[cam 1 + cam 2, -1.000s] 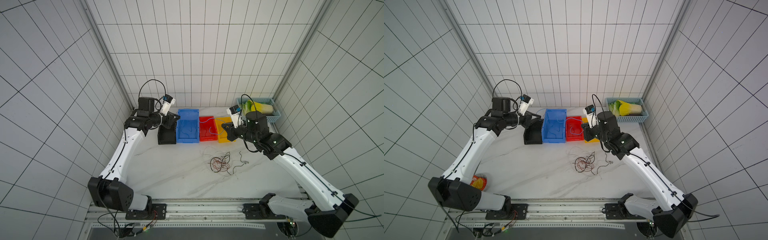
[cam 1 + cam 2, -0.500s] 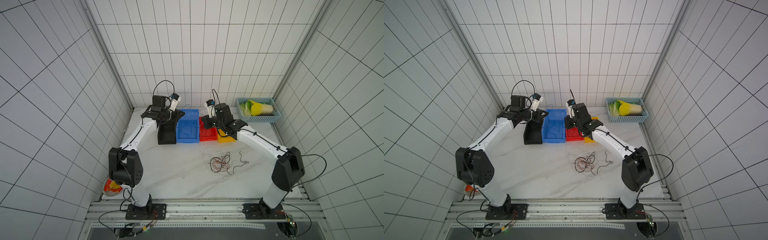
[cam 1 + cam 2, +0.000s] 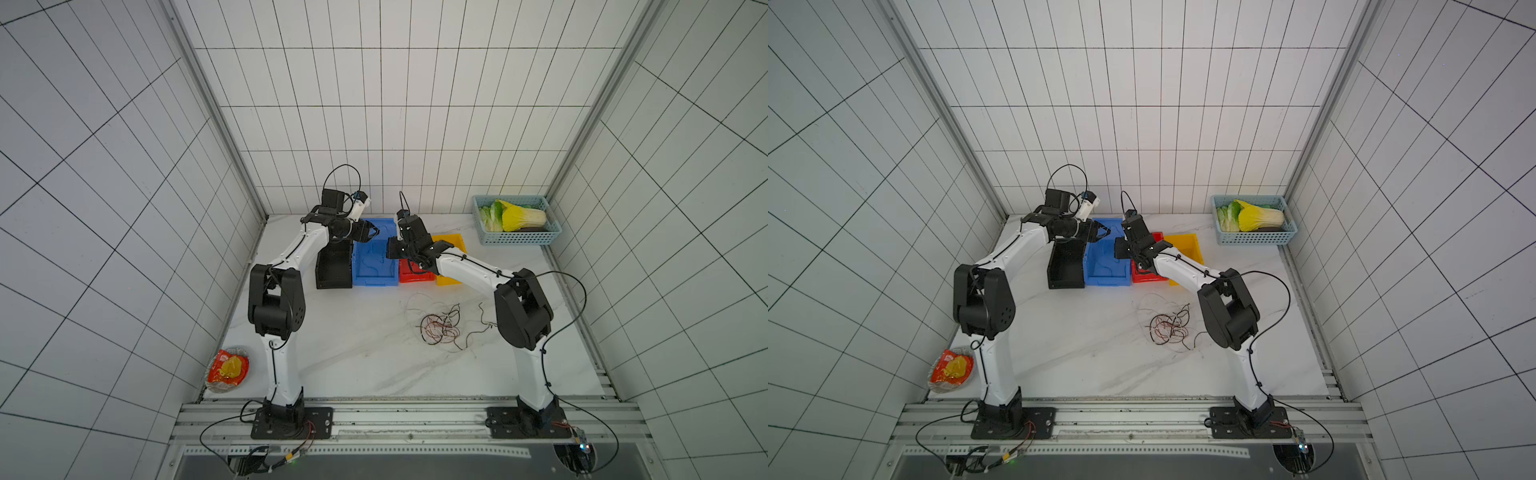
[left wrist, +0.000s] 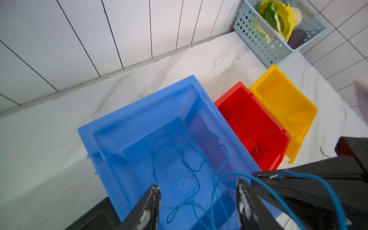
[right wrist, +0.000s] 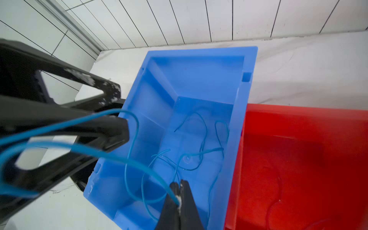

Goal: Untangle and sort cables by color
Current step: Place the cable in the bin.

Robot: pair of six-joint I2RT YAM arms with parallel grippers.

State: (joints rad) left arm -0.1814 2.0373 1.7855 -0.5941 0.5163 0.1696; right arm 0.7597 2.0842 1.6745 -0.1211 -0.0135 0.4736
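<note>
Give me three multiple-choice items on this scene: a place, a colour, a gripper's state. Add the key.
1. The tangle of cables lies: A in the red bin; B in the basket; C on the table, before the row of bins.
2. The cable pinched by the right gripper is: A red; B blue; C black.
3. The left gripper is: A open; B shut on a red cable; C shut on a bin's rim.
Key: C, both top views show it on the marble; B, the right wrist view shows a blue strand clamped; A, its jaws stand apart.
</note>
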